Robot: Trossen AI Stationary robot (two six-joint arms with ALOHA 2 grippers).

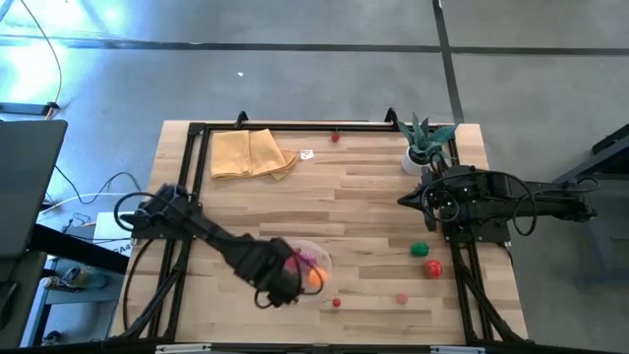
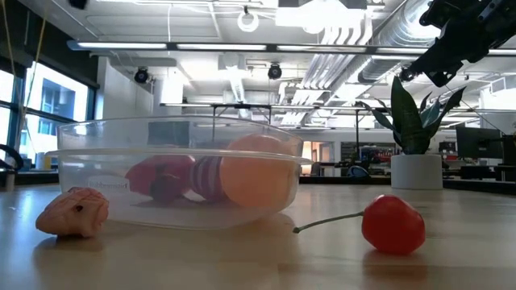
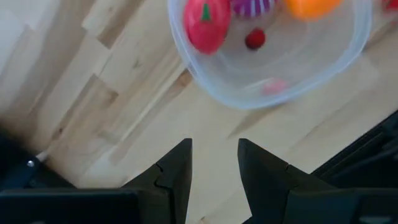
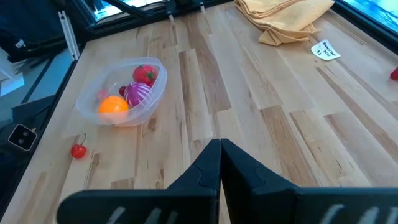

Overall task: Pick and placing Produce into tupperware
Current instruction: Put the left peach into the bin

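Lower centre, our left claw point(image 3: 214, 165) hovers apart beside the tub point(image 1: 313, 267); right claw point(image 4: 220, 163) together; next, grab the cherry point(image 1: 336, 303) squarely.

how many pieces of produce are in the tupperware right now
4 in the tupperware: a red strawberry, a small dark red piece, a striped magenta one and an orange. More may be hidden beneath.

My left gripper point(image 3: 213, 163) above table beside tupperware point(image 3: 273, 87), fingers parted, empty. My right gripper point(image 4: 220, 163) well away from it, fingers pressed together.
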